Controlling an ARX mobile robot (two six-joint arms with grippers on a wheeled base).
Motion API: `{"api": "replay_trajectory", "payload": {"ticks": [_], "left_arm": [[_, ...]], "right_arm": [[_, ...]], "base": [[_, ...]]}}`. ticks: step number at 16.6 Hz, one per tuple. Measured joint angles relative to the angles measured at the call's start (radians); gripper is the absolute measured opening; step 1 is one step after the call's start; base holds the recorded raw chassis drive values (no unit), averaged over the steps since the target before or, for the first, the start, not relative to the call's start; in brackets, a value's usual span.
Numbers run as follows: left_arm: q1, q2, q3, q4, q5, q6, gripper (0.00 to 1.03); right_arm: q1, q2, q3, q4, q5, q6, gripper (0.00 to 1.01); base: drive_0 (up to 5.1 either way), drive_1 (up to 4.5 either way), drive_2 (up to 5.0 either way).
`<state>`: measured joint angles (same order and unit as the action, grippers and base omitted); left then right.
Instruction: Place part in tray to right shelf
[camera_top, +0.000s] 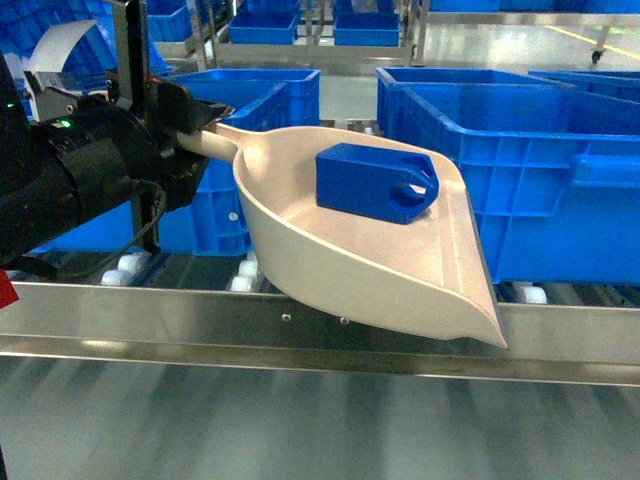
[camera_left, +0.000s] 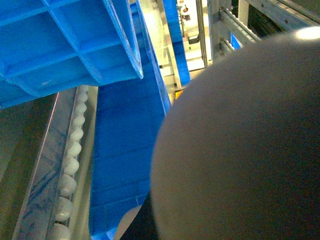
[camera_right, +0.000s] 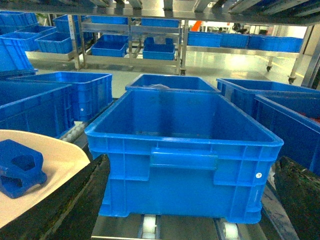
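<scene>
The beige tray (camera_top: 340, 250) hangs tilted above the right shelf's steel front rail (camera_top: 200, 320), its flat lip dipping to the rail at the right. The blue part (camera_top: 375, 183) lies inside the tray, looped end to the right. My left gripper (camera_top: 205, 125) is shut on the tray's handle at the left. In the left wrist view the blurred tray underside (camera_left: 240, 150) fills most of the frame and a dark jaw tip shows at the bottom. The right wrist view shows the tray (camera_right: 55, 160) and the part (camera_right: 17, 172) at the lower left. My right gripper (camera_right: 190, 165) stands open with nothing held, facing a crate.
Large blue crates (camera_top: 540, 170) (camera_top: 250, 110) stand on the shelf's white rollers (camera_top: 130, 265) right behind the tray. One crate (camera_right: 185, 145) sits directly ahead of the right gripper, with others on both sides. A crate's ribbed wall (camera_left: 60, 45) and a roller track (camera_left: 70, 160) show in the left wrist view.
</scene>
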<state>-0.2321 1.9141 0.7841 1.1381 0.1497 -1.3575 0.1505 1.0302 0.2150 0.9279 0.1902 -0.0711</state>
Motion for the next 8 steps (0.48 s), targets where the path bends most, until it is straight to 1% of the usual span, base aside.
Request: {"api": "replay_trajectory", "payload": {"ticks": [8], "left_arm": [[0.000,0.000,0.000,0.001,-0.001,0.000,0.13]], "right_arm": [[0.000,0.000,0.000,0.000,0.000,0.000,0.98]], "base": [[0.0,0.00,0.0]]}}
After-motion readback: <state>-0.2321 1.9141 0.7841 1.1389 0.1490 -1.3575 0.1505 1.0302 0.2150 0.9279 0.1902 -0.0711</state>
